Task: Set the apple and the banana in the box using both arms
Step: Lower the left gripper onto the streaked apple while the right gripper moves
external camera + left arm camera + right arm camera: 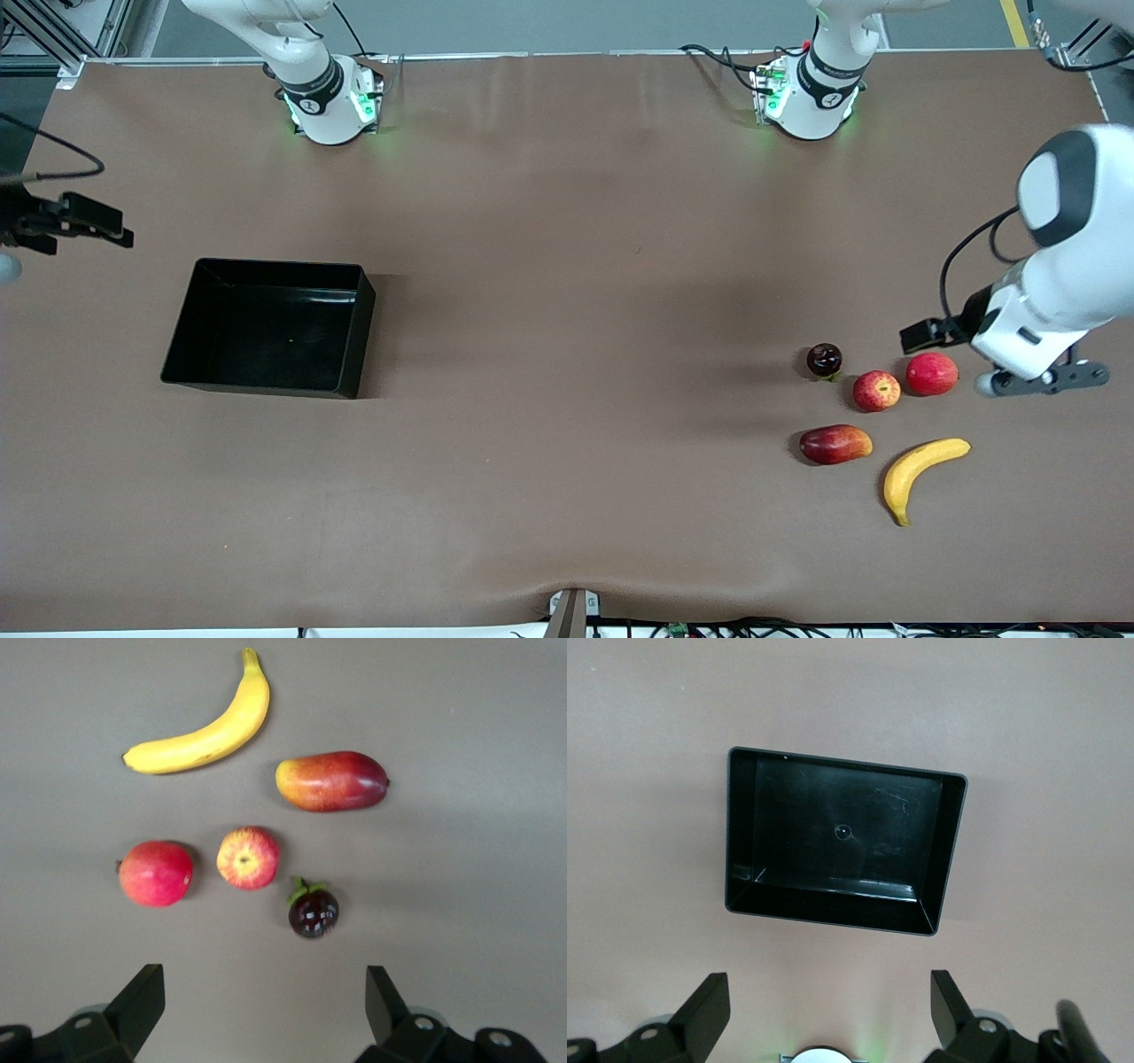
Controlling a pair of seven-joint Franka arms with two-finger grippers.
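Note:
The apple [876, 391] lies on the table among other fruit at the left arm's end, and it also shows in the left wrist view [248, 858]. The yellow banana [921, 474] lies nearer the front camera than the apple and shows in the left wrist view too [205, 731]. The black box [266, 328] stands with nothing in it at the right arm's end; the right wrist view shows it as well [842, 843]. My left gripper [262, 983] is open and empty, up in the air beside the fruit. My right gripper [828, 985] is open and empty, raised beside the box.
A pinkish-red round fruit [931, 373] lies beside the apple. A dark purple round fruit [824, 359] and an elongated dark-red fruit with an orange tip [835, 444] lie close by. Brown table cover [576, 310] spans the middle. The arm bases stand along the table's back edge.

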